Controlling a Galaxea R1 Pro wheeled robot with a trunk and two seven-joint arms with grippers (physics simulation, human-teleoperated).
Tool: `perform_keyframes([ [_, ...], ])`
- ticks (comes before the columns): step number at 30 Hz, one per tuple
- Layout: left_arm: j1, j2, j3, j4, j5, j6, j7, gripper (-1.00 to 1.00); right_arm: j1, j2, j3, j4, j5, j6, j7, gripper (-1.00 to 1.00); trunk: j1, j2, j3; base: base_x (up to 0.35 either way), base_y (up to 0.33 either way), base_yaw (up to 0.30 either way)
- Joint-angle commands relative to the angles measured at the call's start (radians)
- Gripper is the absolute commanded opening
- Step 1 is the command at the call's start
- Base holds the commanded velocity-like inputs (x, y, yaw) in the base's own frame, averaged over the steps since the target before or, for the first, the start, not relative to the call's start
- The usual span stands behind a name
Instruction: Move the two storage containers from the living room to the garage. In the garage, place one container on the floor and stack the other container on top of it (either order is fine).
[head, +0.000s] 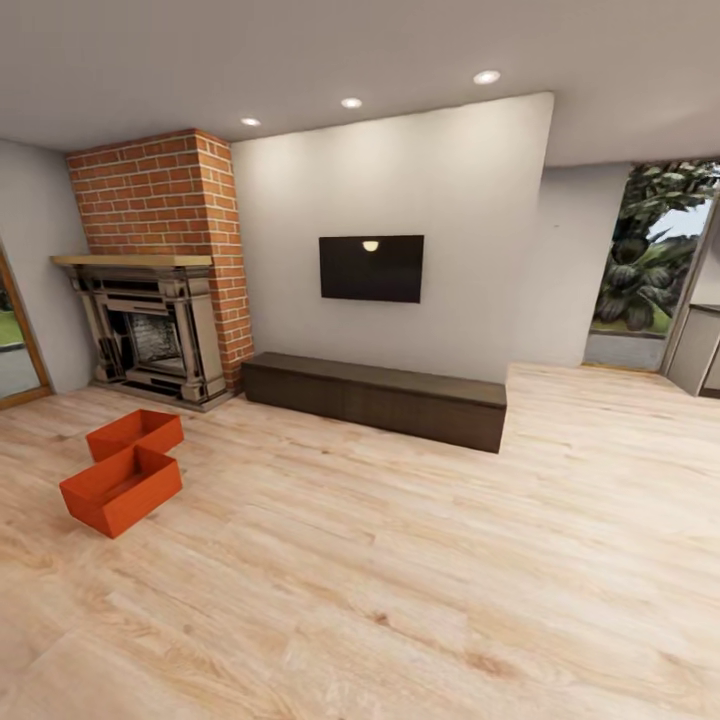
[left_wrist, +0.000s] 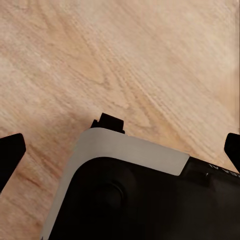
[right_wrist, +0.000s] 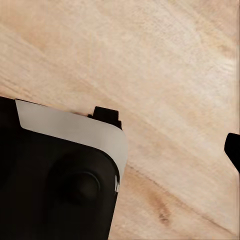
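Two storage containers rest on the light wood-plank floor (head: 400, 580) of the living room, at the left of the head view. The nearer orange-red bin (head: 122, 488) is open-topped and empty, and the farther one (head: 135, 433) lies just behind it, close or touching. Both are well ahead of me, with neither gripper near them. In the left wrist view my left gripper (left_wrist: 120, 150) hangs over the planks, its black fingertips (left_wrist: 11, 155) wide apart, open and empty. In the right wrist view my right gripper (right_wrist: 122, 152) shows one fingertip (right_wrist: 233, 149) far out at the edge, open too.
A brick fireplace (head: 155, 335) stands behind the bins, with a wood-framed glass door (head: 15, 345) to its left. A long low dark cabinet (head: 375, 397) runs under a wall-mounted TV (head: 371, 268). An opening with greenery (head: 650, 265) is at the far right. My own base (left_wrist: 125, 195) fills part of both wrist views.
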Motion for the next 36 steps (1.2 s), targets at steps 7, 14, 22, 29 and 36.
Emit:
perform_keyframes([
  [7, 0.000, 0.000, -0.001, -0.001, 0.010, 0.002, 0.001, 1.00, -0.001, 0.000, 0.008, 0.003, -0.010, -0.003, 0.002, 1.00, 0.001, 0.000, -0.001, 0.325, 0.000, 0.001],
  [14, 0.000, 0.000, -0.001, -0.001, 0.010, 0.002, 0.001, 1.00, -0.001, 0.000, 0.008, 0.003, -0.010, -0.003, 0.002, 1.00, 0.001, 0.000, -0.001, 0.325, 0.000, 0.000],
  [22, 0.000, 0.000, -0.001, -0.001, 0.011, 0.002, 0.001, 1.00, -0.001, 0.000, 0.004, 0.003, -0.015, -0.006, 0.004, 1.00, 0.001, 0.000, -0.001, 0.325, 0.000, 0.006],
  [29, 0.000, 0.000, -0.001, -0.001, 0.011, 0.002, 0.001, 1.00, -0.001, -0.001, 0.003, 0.003, -0.016, -0.004, 0.002, 1.00, 0.001, 0.000, -0.001, 0.325, 0.000, 0.209],
  [36, 0.000, 0.000, -0.001, -0.001, 0.012, 0.002, 0.001, 1.00, -0.001, 0.000, 0.006, 0.003, -0.011, -0.004, 0.002, 1.00, 0.001, 0.000, -0.001, 0.325, 0.000, 0.270],
])
